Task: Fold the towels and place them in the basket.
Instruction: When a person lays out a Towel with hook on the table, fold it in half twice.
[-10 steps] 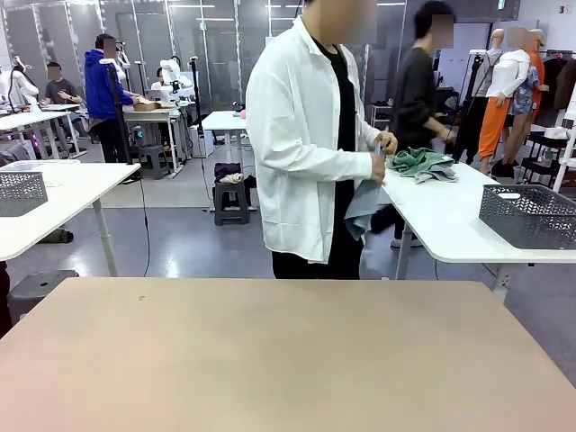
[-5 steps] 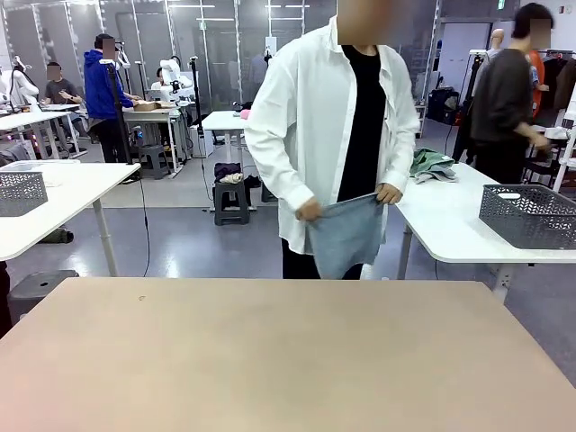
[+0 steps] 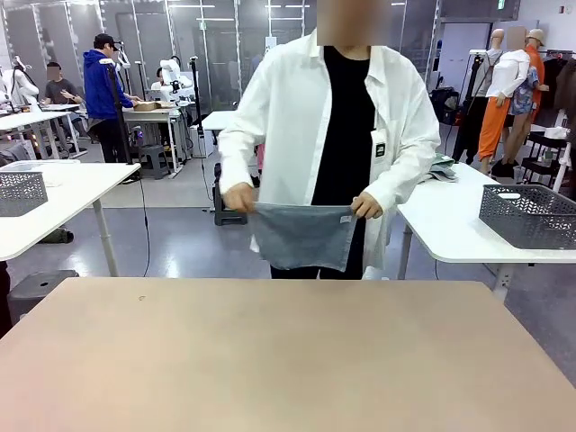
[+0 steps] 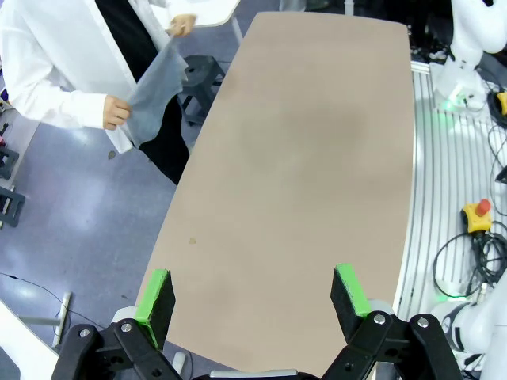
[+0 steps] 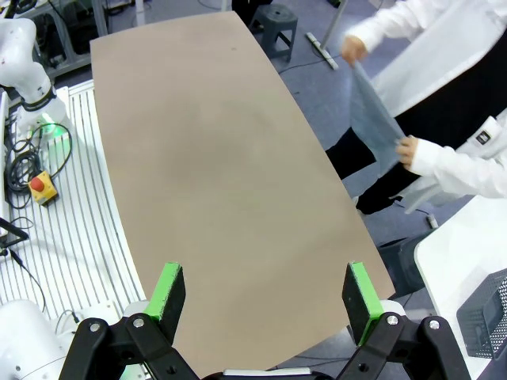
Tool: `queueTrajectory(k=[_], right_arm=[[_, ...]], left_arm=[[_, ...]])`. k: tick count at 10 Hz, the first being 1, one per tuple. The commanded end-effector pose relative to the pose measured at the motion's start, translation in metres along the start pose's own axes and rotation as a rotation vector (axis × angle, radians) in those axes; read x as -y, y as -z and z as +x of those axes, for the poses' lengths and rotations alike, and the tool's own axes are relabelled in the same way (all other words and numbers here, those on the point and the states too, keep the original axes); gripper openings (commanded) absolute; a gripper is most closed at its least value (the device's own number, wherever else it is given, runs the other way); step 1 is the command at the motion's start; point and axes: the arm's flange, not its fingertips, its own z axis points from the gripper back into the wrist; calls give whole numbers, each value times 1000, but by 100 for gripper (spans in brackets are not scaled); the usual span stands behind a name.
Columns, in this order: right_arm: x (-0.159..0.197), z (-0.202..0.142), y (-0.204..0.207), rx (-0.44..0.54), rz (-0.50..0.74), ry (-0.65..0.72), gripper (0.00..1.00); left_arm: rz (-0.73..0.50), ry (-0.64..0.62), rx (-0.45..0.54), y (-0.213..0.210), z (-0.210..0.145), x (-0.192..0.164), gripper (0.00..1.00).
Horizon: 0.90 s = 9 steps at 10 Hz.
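Left gripper [image 4: 251,286]: I saw its fingers spread wide with only air between the green pads [image 4: 156,301]. It hung over the near end of the table [image 4: 317,158].
Right gripper [image 5: 263,286]: I logged the same here, fingers wide apart and gripping nothing. It hung over its own near end of the table, well apart from the towel.
Table: tan top with rounded corners, lying between my arms and the person [image 3: 342,108].
Towel [image 3: 303,236]: light blue-grey. It was off the table, held up in the air just past the far edge. It hung flat as one sheet, with the top hem stretched level and the lower edge loose. I spotted a small tag near the top corner at picture right in the front view. Both wrist views caught it too [image 4: 154,91] [image 5: 371,111].
Person's hands: one pinched each top corner of the towel [image 3: 238,196] [image 3: 366,207], at about waist height.
Person: stood at the far side facing me, in a white overshirt over a black top.
Basket [image 3: 529,214]: dark grey with lattice sides. It sat on a white side table [image 3: 450,225] at far right, well apart from the towel. I could not tell what was in it.
Other grey basket [image 3: 20,192]: on a white table at far left.
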Motion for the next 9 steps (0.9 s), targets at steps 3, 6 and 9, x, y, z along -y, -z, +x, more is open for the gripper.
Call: queueTrajectory(k=[3, 6, 9], right_arm=[[0, 1, -1, 5, 6, -17, 100], [0, 1, -1, 5, 6, -17, 100], [0, 1, -1, 5, 6, -17, 100]], left_arm=[[-7, 8, 8, 1, 0, 1, 100], [-7, 8, 8, 1, 0, 1, 100], [-7, 8, 8, 1, 0, 1, 100]])
